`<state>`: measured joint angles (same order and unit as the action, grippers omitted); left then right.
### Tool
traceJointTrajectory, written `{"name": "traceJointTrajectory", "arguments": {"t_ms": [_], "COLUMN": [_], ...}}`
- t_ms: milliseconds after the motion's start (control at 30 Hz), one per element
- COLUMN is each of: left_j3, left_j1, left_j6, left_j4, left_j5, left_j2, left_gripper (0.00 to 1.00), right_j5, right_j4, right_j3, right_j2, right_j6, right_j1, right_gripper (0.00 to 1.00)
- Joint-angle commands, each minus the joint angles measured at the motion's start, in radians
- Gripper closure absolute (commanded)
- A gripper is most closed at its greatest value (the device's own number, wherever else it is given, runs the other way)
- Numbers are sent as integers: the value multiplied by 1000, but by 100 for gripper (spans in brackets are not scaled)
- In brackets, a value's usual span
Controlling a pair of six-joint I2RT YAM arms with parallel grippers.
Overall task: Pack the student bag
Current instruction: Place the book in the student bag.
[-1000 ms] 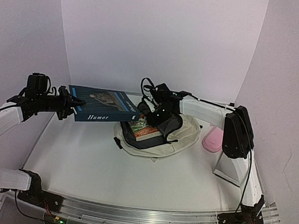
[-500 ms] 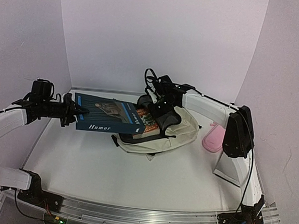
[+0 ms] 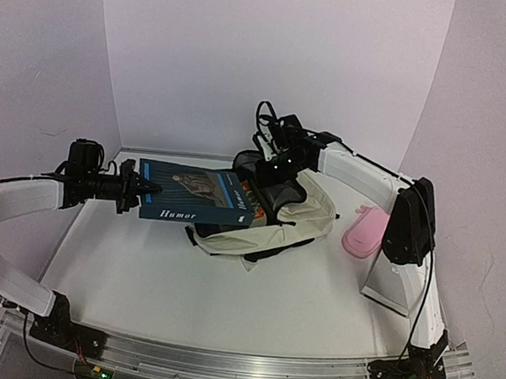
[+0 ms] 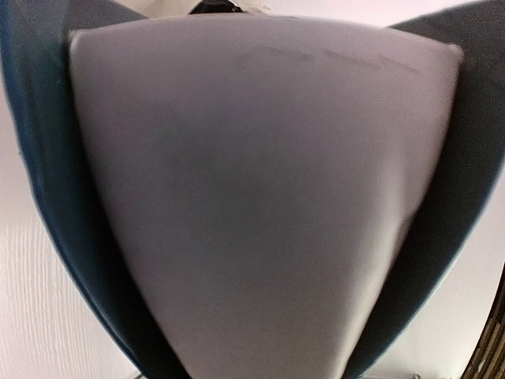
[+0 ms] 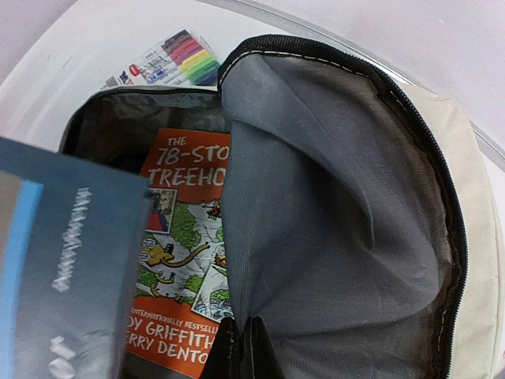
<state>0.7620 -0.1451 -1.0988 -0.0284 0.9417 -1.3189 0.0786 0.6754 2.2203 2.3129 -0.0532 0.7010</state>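
Centrally, toward the back of the white worktop [image 3: 156, 279], the student bag [image 3: 299, 225] lies with its mouth gaping, a soft cream fabric sack edged with black zip. My right pincer [image 5: 243, 343] is clenched on the bag's upper flap, and the grey ripstop lining [image 5: 331, 197] rises in a smooth curved wall above the jaws. One item is already packed in the dark compartment: an orange paperback [image 5: 185, 260] with a cartoon cover, lying flat with its title facing up.

My left pincer [image 3: 138, 188] grips a dark blue hardback [image 3: 199, 194] by its near edge, holding the book roughly level above the worktop. Its far corner reaches over the bag's mouth and overlaps the orange cover. My left wrist camera sees only pale page edges between blue boards.

A second ago the blue book hung slightly further left, already over the bag's left edge; since then it has travelled right as my left arm stretched out. My right pincer, then partly spread, has snapped closed and drawn the flap up and back, so the bag stands taller and wider.

Just right of the bag rests a pink oval pencil case [image 3: 363, 232]. Behind the bag lies a clear pack of coloured markers [image 5: 177, 59].
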Motion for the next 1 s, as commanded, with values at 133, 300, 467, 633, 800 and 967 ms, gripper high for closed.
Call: {"name": "traceJointTrajectory", "arguments": {"t_ms": [133, 300, 467, 633, 800, 967], "left_j3": [54, 92, 128, 218, 321, 402], "left_j1": [-30, -60, -80, -97, -154, -220], "left_j6": [-45, -64, -92, -105, -127, -171], "left_j4": [-267, -340, -405, -459, -508, -567], "left_j5": [8, 16, -6, -50, -109, -168], "left_j2": [-146, -214, -292, -400, -517, -636], "left_gripper": [100, 100, 100, 100, 100, 100], "right_j5": [77, 92, 109, 117, 125, 138], "right_j4": [-60, -60, -60, -60, -60, -62], "right_j3": [111, 131, 130, 131, 150, 158], "right_j2": [-109, -115, -119, -119, -115, -101], "right_j6": [-37, -34, -26, -21, -13, -9], "right_j1": [10, 9, 9, 9, 10, 9], "right_gripper": [100, 100, 100, 100, 100, 100]}}
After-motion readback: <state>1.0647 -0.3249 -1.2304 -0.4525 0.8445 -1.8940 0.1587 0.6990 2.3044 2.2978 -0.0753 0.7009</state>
